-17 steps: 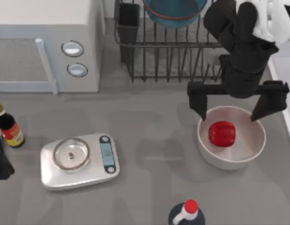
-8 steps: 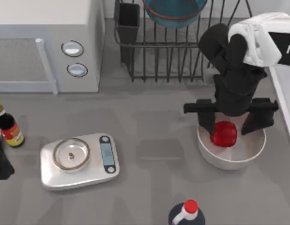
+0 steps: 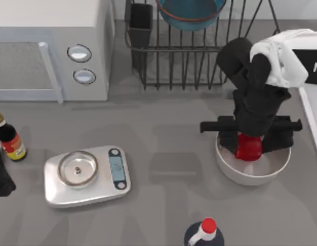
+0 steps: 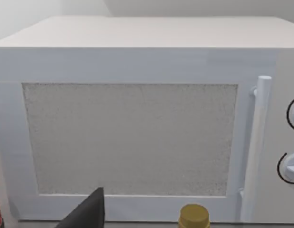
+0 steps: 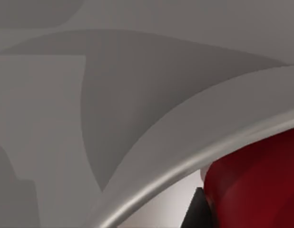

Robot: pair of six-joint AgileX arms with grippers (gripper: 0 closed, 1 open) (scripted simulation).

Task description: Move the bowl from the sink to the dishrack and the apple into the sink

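The apple (image 3: 249, 147) is sitting inside the off-white bowl (image 3: 253, 174) — my right gripper (image 3: 249, 139) is straddling it, fingers closed onto its sides. The teal bowl (image 3: 190, 11) is resting in the dishrack (image 3: 189, 56); my left arm is idling at the table's left edge.

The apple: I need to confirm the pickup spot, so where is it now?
In the top view the apple sits inside the white bowl at the table's right, between the right gripper fingers.

I see a glossy red apple (image 3: 248, 148) in an off-white bowl (image 3: 253, 171), teal bowl (image 3: 191, 13) orange-rimmed, black dishrack (image 3: 189, 56).
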